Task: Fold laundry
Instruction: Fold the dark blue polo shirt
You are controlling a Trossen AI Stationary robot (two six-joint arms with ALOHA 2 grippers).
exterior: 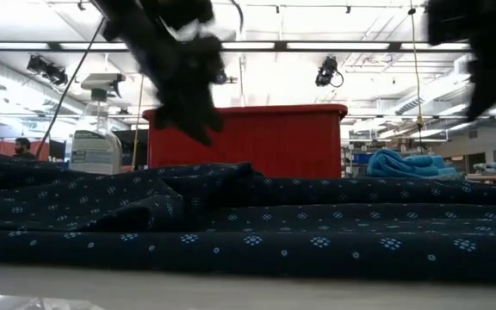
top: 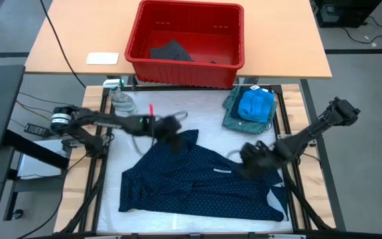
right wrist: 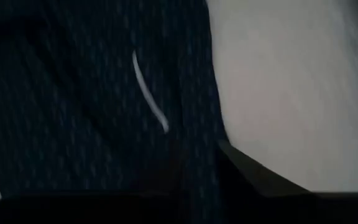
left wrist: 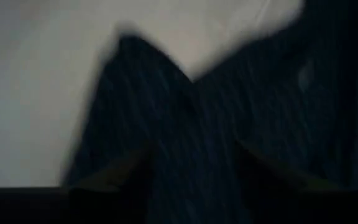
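Here, the navy dotted piece [top: 204, 182] lies spread across the white table pad [top: 178, 109], one fold already crossing it, its far left corner peaking just beside the left gripper [top: 171, 133]. Left gripper sits over that corner; motion blurs the fingers, but they are parted, not pinching cloth. In the left wrist view the dotted fabric [left wrist: 185, 143] fills the space between the two dark fingers [left wrist: 110, 186], but they do not grip it.

Right gripper [top: 254, 159] hangs over the garment's right part, near the pale label strip [top: 221, 171]. Its fingers are slightly parted; the right wrist view shows the cloth [right wrist: 92, 106] close under it and the label [right wrist: 149, 93].

Other laundry: bright blue small one [top: 255, 105] resting on the grey-green shirt [top: 234, 118], stacked at the far right of the pad. A dark garment [top: 171, 52] sits in the red bin [top: 184, 60]. Spray bottle [top: 121, 101] stands at the pad's far left.

Judgement on the step: a fold of the dotted piece looks in hand. To do it well
- take both corners at matching height, so the edge travels straight
- keep the cloth taut between the arms, avoid dragging the lower layer
- lay edge on edge, then let go low to the pad
- keep clear of the finished stack on the right
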